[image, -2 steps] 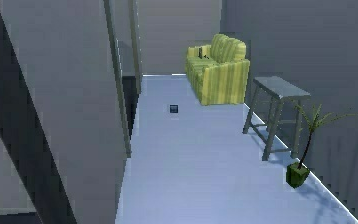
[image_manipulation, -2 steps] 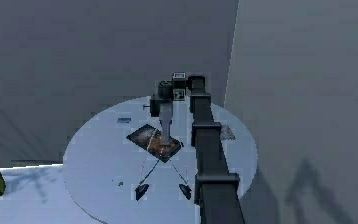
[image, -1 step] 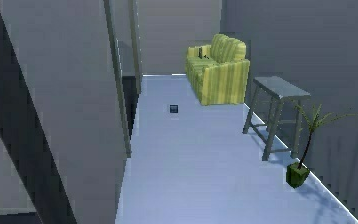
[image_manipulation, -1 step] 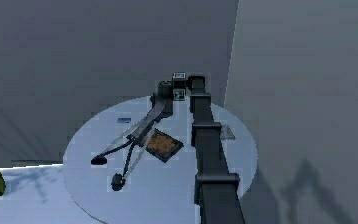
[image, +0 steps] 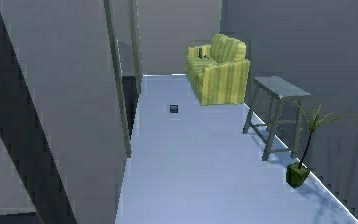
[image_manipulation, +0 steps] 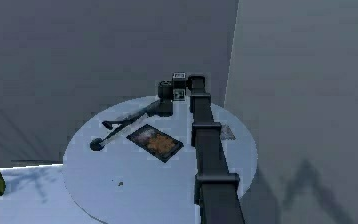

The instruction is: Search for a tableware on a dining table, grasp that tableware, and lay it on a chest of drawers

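In the arm side view a round pale table [image_manipulation: 157, 188] takes the lower middle of the frame, with grey walls behind it; the arm [image_manipulation: 209, 150] rises as a dark square bar from the bottom edge, just right of the middle, and reaches over the tabletop; at its far end, in the upper middle, are the two white squares [image_manipulation: 179, 77], and left of them the gripper [image_manipulation: 159, 97]. The gripper's long dark fingers reach over the table, slanting down to the left, with round tips toward the table's left edge. I cannot tell whether the gripper has hold of anything. Just right of the fingers, left of the arm, lies a flat dark rectangle [image_manipulation: 154, 142] with a brownish face; a small grey thing [image_manipulation: 227, 132] lies on the table right of the arm.

In the forward view a pale blue floor [image: 187, 170] runs between grey walls; a yellow-green striped armchair [image: 219, 68] stands in the upper middle; a grey side table [image: 280, 92] stands at the right, and a potted plant [image: 302, 165] below it at the lower right; a small dark object [image: 174, 108] lies on the floor near the middle.
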Motion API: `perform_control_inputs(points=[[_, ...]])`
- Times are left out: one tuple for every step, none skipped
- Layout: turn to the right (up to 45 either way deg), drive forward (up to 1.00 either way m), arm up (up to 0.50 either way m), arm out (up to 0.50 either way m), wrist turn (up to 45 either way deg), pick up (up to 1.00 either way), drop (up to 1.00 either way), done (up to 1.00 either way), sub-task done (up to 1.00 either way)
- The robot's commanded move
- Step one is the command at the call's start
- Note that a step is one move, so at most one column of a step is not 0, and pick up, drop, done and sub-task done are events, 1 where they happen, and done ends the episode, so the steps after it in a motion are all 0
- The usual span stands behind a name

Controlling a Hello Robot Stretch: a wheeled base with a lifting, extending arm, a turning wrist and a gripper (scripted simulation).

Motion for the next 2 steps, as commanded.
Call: perform_control_inputs(points=[[0.0,0.00,0.00,0.00,45.0,0.00,0.00,0.00,0.00],[0.0,0.00,0.00,0.00,33.0,0.00,0.00,0.00,0.00]])
